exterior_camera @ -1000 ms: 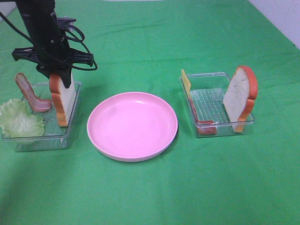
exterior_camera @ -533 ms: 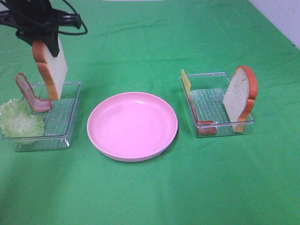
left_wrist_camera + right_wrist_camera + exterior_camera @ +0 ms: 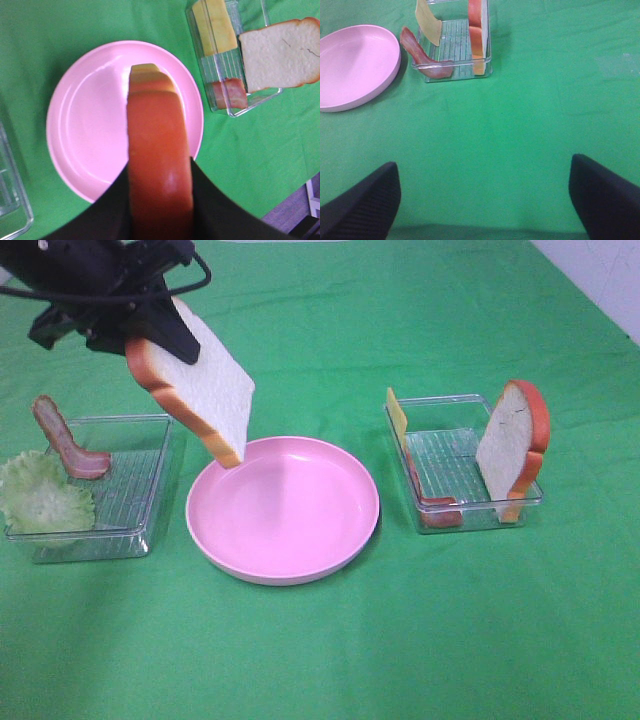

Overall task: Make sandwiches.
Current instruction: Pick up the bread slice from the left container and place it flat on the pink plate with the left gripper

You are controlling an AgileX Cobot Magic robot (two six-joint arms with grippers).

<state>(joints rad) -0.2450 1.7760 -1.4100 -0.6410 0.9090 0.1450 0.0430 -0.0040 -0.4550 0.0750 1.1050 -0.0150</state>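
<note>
Exterior high view shows me a big green cloth [image 3: 320, 660] over the whole table. The pink plate [image 3: 300, 530] sits in the middle of it. A clear left tray [image 3: 130, 490] is just beside the plate on one side. A clear right tray [image 3: 450, 455] is near it on the other side.

My left pincer [image 3: 155, 335] is up in the air, above the gap between the left tray and the plate. It is squeezed tight on the crust end of a bread slice [image 3: 205, 390]. The bread hangs tilted, with its low corner over the plate's left rim. That corner is held up clear of the rim.

My right pincer [image 3: 485, 200] shows only in the right wrist view. Its two black fingers are spread wide with nothing between them, over bare cloth, well apart from the right tray.

The second bread slice [image 3: 512, 445] stands on its edge in the right tray, leaning on the far right wall. The lettuce leaf [image 3: 42, 492] lies at the left end of the left tray. A bacon strip [image 3: 68, 445] stands bent just beside it in the same tray. The other bacon strip [image 3: 435, 508] lies along the left side of the right tray. The cheese slice [image 3: 397, 418] stands against that tray's left wall.
</note>
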